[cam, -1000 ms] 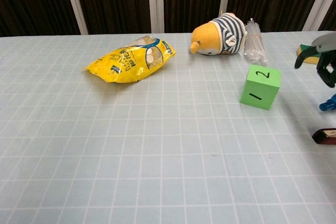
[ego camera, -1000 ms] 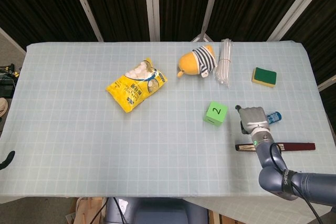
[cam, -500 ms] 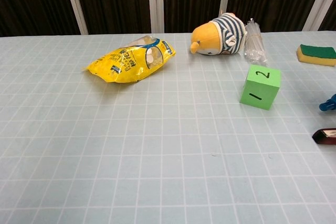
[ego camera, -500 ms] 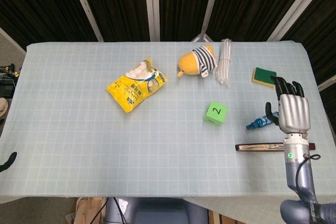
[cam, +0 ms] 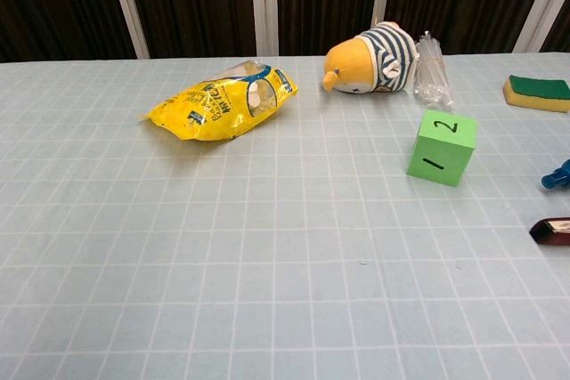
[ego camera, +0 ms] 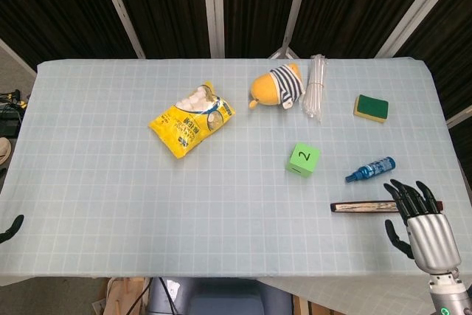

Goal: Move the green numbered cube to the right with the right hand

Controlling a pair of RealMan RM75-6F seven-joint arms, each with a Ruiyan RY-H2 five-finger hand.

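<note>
The green numbered cube (ego camera: 303, 159) is seen standing free on the checked tablecloth (ego camera: 110, 182), just right of centre, its "2" face turned up. From the right hand (ego camera: 422, 225), poised at the table's near right edge with fingers spread wide and nothing held, the cube lies at about ten o'clock, well apart. Between the two, a blue bottle (ego camera: 370, 169) and a dark flat stick (ego camera: 383, 206) are laid. Only a dark tip at the far left edge can be made out of the left hand (ego camera: 9, 228), its fingers impossible to judge; the right is judged much the nearer.
</note>
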